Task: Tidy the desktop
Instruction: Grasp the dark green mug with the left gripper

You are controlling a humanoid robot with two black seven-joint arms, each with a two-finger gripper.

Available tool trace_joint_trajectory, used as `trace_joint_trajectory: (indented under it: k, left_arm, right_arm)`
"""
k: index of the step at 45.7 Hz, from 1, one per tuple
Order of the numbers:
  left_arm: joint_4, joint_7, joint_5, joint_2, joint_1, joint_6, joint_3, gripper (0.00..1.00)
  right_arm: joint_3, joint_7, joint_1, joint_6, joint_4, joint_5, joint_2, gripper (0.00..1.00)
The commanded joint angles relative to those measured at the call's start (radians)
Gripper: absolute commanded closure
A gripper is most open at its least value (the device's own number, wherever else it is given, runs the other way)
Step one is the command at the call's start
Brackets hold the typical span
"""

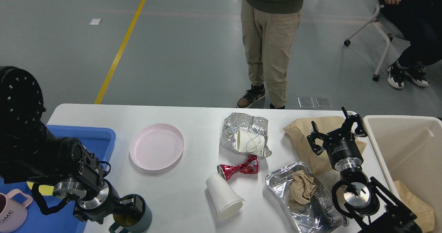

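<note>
The white desktop (193, 122) holds a pink plate (156, 146), a paper cup on crumpled foil (250, 141), a crushed red can (238, 169), a white cup on its side (224, 196), a foil tray with crumpled brown paper (304, 191) and a brown paper bag (304, 136). A teal mug (141, 219) stands at the front left edge. My left gripper (133, 205) is down at the mug's rim, with its fingers partly hidden. My right gripper (336, 129) is open and empty above the paper bag.
A blue tray (98, 139) at the left holds a pink mug (12, 212) and a yellow plate (41, 190) mostly hidden by my left arm. A beige bin (407, 150) stands at the right. A person (272, 46) stands behind the table.
</note>
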State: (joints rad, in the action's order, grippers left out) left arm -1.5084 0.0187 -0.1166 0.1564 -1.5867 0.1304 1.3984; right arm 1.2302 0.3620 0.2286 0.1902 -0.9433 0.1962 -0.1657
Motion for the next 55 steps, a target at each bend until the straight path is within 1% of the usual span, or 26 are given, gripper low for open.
trace_joint_trajectory:
  k: [1,3,13,17,22,25,26,27,30,33,37,45,48,51,55]
  left_arm:
    - [0.007,-0.002,0.008,0.005,0.019,-0.043,0.007,0.12]
    - [0.008,-0.002,0.008,0.008,0.022,-0.058,0.007,0.13]
    - [0.024,0.0,0.02,0.009,0.03,-0.077,-0.009,0.3]
    - [0.037,-0.002,0.044,0.008,0.034,-0.077,-0.024,0.33]
    - [0.043,-0.006,0.06,0.009,0.044,-0.078,-0.035,0.48]
    - [0.042,-0.008,0.06,0.009,0.044,-0.071,-0.035,0.68]
    - [0.042,-0.008,0.06,0.008,0.044,-0.068,-0.035,0.72]
    - [0.042,-0.006,0.06,0.008,0.044,-0.066,-0.035,0.74]
    - [0.042,-0.008,0.06,0.008,0.045,-0.066,-0.035,0.78]
    - [0.042,-0.008,0.06,0.008,0.045,-0.069,-0.035,0.8]
    - [0.042,-0.016,0.06,0.008,0.045,-0.069,-0.035,0.9]
    - [0.033,-0.063,0.058,0.018,0.034,-0.057,-0.033,0.94]
    - [0.033,-0.063,0.058,0.022,0.031,-0.055,-0.032,0.95]
    - [0.033,-0.062,0.06,0.022,0.031,-0.049,-0.03,0.98]
    - [0.033,-0.059,0.078,0.023,0.027,-0.026,-0.032,1.0]
  right_arm:
    - [0.0,0.0,0.0,0.0,0.0,0.0,0.0,0.0]
    - [0.0,0.0,0.0,0.0,0.0,0.002,0.0,0.0]
    - [0.0,0.0,0.0,0.0,0.0,0.0,0.002,0.0]
    - [0.0,0.0,0.0,0.0,0.0,0.0,0.0,0.0]
    - [0.0,0.0,0.0,0.0,0.001,0.0,0.0,0.0]
    - [0.0,0.0,0.0,0.0,0.001,0.002,0.002,0.0]
    - [0.0,0.0,0.0,0.0,0.001,0.0,0.0,0.0]
    - [0.0,0.0,0.0,0.0,0.001,0.0,0.0,0.0]
    - [0.0,0.0,0.0,0.0,0.0,0.0,0.0,0.0]
    - [0.0,0.0,0.0,0.0,0.001,0.0,0.0,0.0]
    - [0.0,0.0,0.0,0.0,0.001,0.0,0.0,0.0]
    - [0.0,0.0,0.0,0.0,0.001,0.0,0.0,0.0]
    - [0.0,0.0,0.0,0.0,0.0,0.0,0.0,0.0]
    - [0.0,0.0,0.0,0.0,0.0,0.0,0.0,0.0]
    - [0.0,0.0,0.0,0.0,0.001,0.0,0.0,0.0]
